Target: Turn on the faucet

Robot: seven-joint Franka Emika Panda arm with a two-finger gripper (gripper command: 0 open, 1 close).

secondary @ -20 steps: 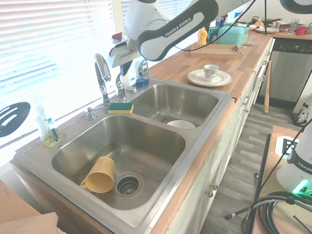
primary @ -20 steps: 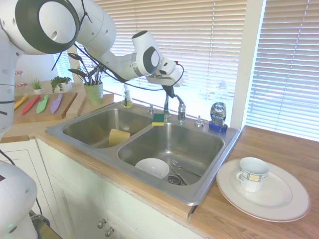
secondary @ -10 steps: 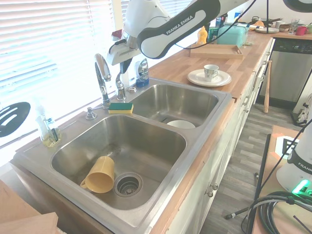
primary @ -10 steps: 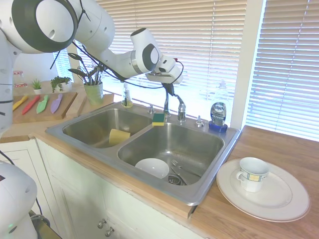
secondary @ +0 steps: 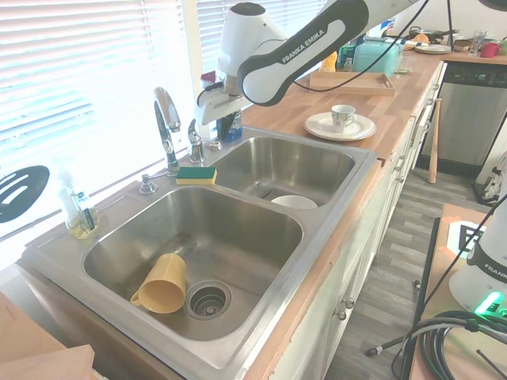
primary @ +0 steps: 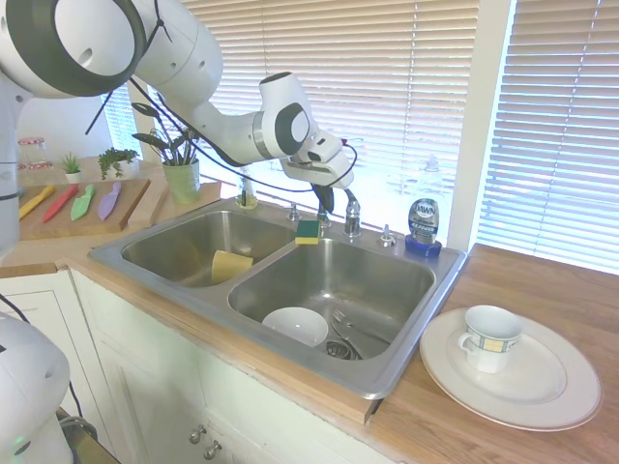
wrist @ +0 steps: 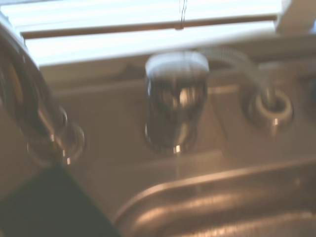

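I am holding my claw [secondary: 207, 124] just above the lever handle [secondary: 195, 145] of the faucet [secondary: 166, 127], which is standing on the back ledge of the sink [primary: 174, 280], at the divider between the two basins. In the first exterior view the claw [primary: 327, 196] is pointing down beside the arched spout [primary: 322, 208] and next to the handle [primary: 352, 215]. The claw is clenched; I cannot tell whether it is touching the handle.

The wrist view is showing the handle [wrist: 175, 106] close up and blurred, with the spout base [wrist: 49, 138] to one side and a small chrome fitting [wrist: 269, 106] to the other.

Surrounding items:
- A green and yellow sponge [secondary: 196, 174] is lying on the ledge at the foot of the spout.
- A blue dish soap bottle [primary: 424, 225] is standing at the sink corner.
- A yellow cup [secondary: 162, 283] is lying on its side in one basin; a white bowl [primary: 295, 325] is sitting in the other.
- A mug [primary: 489, 338] is standing on a plate [primary: 542, 391] on the bench [primary: 542, 290].
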